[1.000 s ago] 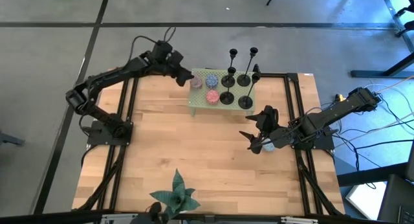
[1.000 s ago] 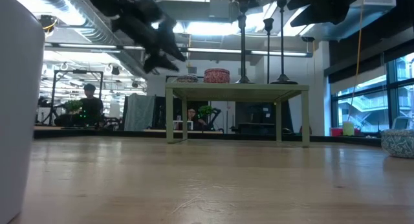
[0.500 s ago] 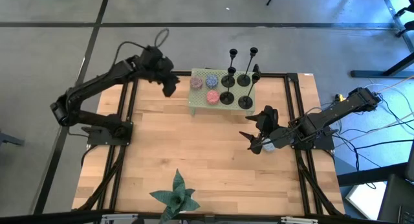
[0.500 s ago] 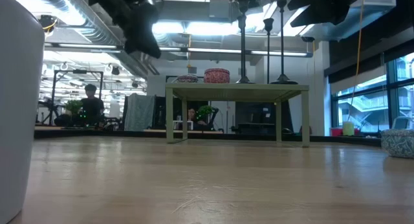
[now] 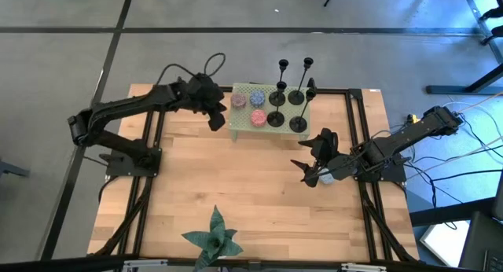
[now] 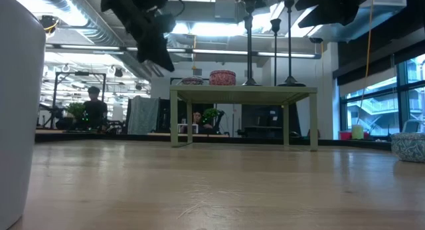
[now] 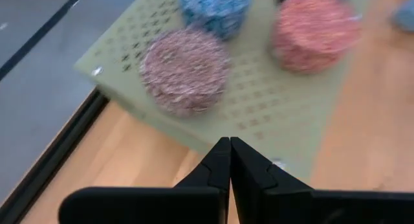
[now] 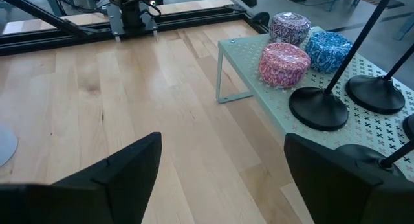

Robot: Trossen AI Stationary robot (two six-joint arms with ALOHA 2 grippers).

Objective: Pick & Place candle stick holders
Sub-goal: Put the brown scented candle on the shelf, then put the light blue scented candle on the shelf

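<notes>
Table (image 5: 259, 193) wide open; left claw (image 5: 218, 119) pinched beside the stand's (image 5: 244, 124) edge.

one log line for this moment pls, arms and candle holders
left gripper: shut, empty, beside green stand | right gripper: open, empty, waiting over table | candle holders: all upright on stand

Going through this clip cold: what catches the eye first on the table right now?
The pale green perforated stand at the table's far edge, carrying black candle stick holders and three speckled round tins. The left gripper, shut and empty, hangs beside the stand's left end; the right gripper waits open nearer the right edge.
</notes>
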